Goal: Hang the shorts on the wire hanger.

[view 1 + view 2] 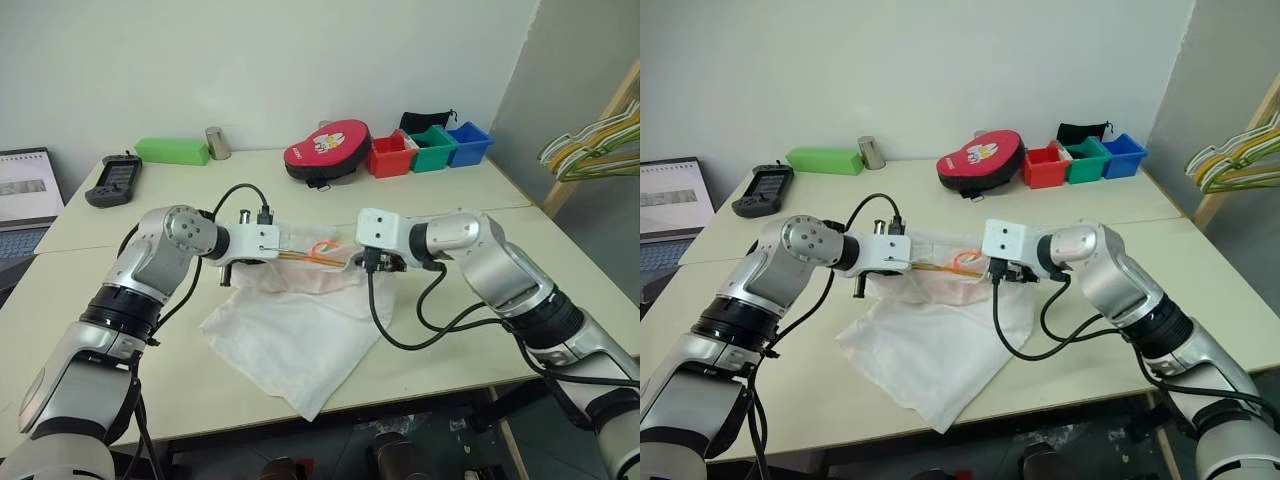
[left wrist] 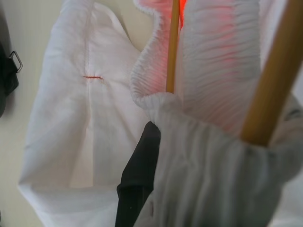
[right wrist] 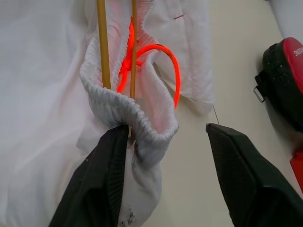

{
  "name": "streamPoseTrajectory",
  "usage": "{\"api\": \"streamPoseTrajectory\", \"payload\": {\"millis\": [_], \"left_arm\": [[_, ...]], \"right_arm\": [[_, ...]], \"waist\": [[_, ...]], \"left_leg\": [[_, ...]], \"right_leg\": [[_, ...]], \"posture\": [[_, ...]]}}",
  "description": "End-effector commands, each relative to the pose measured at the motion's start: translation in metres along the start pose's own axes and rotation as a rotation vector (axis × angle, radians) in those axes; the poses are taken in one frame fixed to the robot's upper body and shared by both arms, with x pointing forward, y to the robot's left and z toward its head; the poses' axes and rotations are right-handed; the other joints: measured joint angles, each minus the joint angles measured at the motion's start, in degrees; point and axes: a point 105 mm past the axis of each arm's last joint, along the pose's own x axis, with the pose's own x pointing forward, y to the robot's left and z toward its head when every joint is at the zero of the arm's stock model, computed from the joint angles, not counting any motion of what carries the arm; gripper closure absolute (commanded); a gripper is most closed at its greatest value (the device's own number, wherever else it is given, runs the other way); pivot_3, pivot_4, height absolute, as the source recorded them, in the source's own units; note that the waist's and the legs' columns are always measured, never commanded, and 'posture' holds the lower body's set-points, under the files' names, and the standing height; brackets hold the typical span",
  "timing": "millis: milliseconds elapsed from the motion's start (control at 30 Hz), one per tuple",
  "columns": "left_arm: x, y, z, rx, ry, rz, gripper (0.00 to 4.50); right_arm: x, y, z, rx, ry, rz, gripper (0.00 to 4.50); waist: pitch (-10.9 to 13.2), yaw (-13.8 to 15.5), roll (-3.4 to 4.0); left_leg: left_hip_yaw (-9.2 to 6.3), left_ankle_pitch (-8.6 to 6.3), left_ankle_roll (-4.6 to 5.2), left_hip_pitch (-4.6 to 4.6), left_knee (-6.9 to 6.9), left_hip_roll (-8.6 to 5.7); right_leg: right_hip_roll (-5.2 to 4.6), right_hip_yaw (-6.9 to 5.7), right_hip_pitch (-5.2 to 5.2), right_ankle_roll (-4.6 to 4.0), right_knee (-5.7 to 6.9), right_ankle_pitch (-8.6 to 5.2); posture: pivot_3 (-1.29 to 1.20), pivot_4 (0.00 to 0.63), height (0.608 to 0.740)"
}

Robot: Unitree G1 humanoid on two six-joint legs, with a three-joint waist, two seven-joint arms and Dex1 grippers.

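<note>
White thin fabric, crumpled, with a ribbed elastic waistband: the shorts point(image 1: 290, 335) are spread on the cream worktop point(image 1: 450, 215), lower edge hanging just over the front rim, waistband bunched up between the two arms. A faint pink-red glow is seen through the waistband folds, and a short red stitch mark on one seam in the left wrist view. No readable writing is seen on the shorts; the print on the red case cannot be made out.

The wire hanger point(image 3: 102, 45) is shown as thin yellow-orange rods running into the gathered waistband; an orange cord loop point(image 3: 165, 59) lies beside them.

The left end effector point(image 1: 268, 243) is closed on the waistband, with fabric and a hanger rod pressed against its black finger point(image 2: 139, 175). The right end effector point(image 3: 165, 175) stands with fingers spread apart: one finger touches the waistband fold, the other is clear of it over bare worktop, nothing clamped.

Further back: a red round zip case point(image 1: 327, 150) with a white print, red, green and blue plastic bins point(image 1: 430, 148), a green rectangular box point(image 1: 172, 151), a grey metal cup point(image 1: 217, 142), a dark handheld device point(image 1: 113, 181). A laptop point(image 1: 28, 195) sits at the left, and pale hangers point(image 1: 590, 150) hang on a wooden rack at the right.
</note>
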Motion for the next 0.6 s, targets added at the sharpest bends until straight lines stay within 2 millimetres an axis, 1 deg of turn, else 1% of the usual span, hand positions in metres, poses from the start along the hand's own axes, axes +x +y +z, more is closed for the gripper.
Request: {"api": "streamPoseTrajectory", "payload": {"millis": [33,133,200,300,400,433,500,600], "left_arm": [[-0.012,0.016,0.004,0.003,-0.022,0.086,4.5],[-0.011,0.018,0.005,0.005,-0.027,0.096,4.5],[-0.01,0.018,0.007,0.007,-0.031,0.101,4.5],[-0.01,0.018,0.009,0.008,-0.035,0.101,4.5],[-0.011,0.019,0.01,0.01,-0.037,0.103,4.5],[-0.011,0.019,0.011,0.012,-0.039,0.104,4.5],[-0.013,0.018,0.011,0.012,-0.039,0.104,4.5],[-0.016,0.016,0.008,0.007,-0.032,0.107,4.5]], "right_arm": [[-0.022,-0.005,0.01,0.013,-0.033,-0.002,0.7],[-0.031,-0.002,0.008,0.087,-0.029,0.027,0.03],[-0.028,-0.002,0.004,0.117,-0.011,0.014,0.03],[-0.019,0.001,-0.008,0.099,0.034,0.014,0.03],[-0.005,0.005,-0.022,0.092,0.084,0.027,0.03],[0.003,0.006,-0.027,0.087,0.099,0.025,0.03],[0.02,0.002,-0.035,0.064,0.133,0.003,0.03],[0.032,-0.008,-0.045,0.011,0.177,-0.034,0.03]], "waist": [[0.0,0.0,0.0],[0.0,0.1,0.0],[0.0,0.1,0.0],[0.0,0.1,0.0],[0.0,0.1,0.0],[0.0,0.1,0.0],[0.0,0.0,0.0],[0.0,-0.1,0.0]], "left_leg": [[-0.01,0.0,0.0,0.0,0.0,0.0],[-0.01,0.0,0.0,0.0,0.0,0.0],[-0.02,0.0,0.0,0.0,0.0,0.0],[-0.01,0.0,0.0,0.01,0.0,0.0],[0.01,0.0,0.0,0.01,0.0,0.0],[0.02,0.0,0.0,0.02,0.0,0.0],[0.04,0.0,0.0,0.02,0.0,0.0],[0.04,0.0,0.0,0.04,0.0,0.0]], "right_leg": [[0.0,-0.01,0.0,0.0,0.0,0.0],[0.0,-0.01,0.0,0.0,-0.01,0.0],[0.0,-0.01,0.0,0.0,-0.01,0.0],[0.0,-0.01,0.01,0.0,0.0,0.0],[0.0,0.01,0.01,0.0,-0.01,0.0],[0.0,0.01,0.01,0.0,-0.01,0.0],[0.01,0.02,0.01,0.0,0.0,0.0],[0.02,0.03,0.01,0.0,0.02,0.0]], "posture": [[-0.13,0.026,0.74],[-0.13,0.029,0.74],[-0.13,0.029,0.74],[-0.13,0.029,0.74],[-0.13,0.03,0.74],[-0.11,0.03,0.74],[-0.1,0.028,0.74],[-0.08,0.028,0.74]]}}
